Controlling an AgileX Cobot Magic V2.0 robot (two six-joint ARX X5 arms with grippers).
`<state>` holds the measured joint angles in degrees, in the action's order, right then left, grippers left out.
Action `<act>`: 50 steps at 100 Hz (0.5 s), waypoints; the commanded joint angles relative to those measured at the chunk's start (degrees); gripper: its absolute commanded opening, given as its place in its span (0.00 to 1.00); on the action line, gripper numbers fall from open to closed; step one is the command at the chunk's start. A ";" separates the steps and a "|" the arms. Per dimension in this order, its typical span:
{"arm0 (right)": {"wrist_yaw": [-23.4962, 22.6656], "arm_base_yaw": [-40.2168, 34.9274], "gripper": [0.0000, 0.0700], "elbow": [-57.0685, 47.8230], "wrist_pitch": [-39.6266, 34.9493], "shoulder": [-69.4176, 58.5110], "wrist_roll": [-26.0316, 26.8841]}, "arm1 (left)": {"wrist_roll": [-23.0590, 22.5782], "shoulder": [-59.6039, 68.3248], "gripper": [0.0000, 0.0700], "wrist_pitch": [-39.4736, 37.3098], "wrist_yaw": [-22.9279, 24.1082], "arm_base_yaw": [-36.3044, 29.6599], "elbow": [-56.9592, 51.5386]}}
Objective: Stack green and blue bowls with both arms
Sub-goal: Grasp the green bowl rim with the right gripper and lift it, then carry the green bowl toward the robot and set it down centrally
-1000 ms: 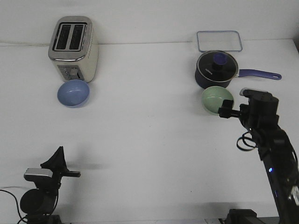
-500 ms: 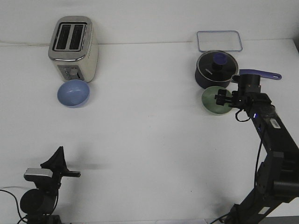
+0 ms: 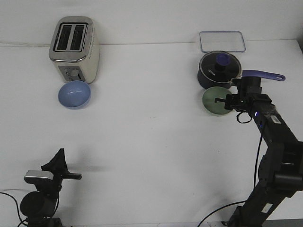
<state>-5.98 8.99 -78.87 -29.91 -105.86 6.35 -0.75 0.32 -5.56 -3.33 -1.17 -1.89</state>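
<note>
Right pincer (image 3: 218,100) reaches over the green bowl (image 3: 213,101); its opening is unclear. Bowl looks light, rigid, smooth: grip the rim.

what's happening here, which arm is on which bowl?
The right arm's pincer is over the green bowl, which sits just in front of the saucepan; whether it has gripped yet can't be told. The left arm sits near the front edge, away from the blue bowl by the toaster. Nothing is stacked yet.
</note>
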 commanded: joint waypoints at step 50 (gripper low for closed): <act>-14.32 -3.61 0.00 -0.22 -8.79 25.68 1.25 | -0.72 -0.09 0.02 -0.52 -0.02 -0.07 1.09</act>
<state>-19.16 6.85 -78.96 -36.38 -80.93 6.68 -0.78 0.32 -5.56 -3.33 -1.17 -1.89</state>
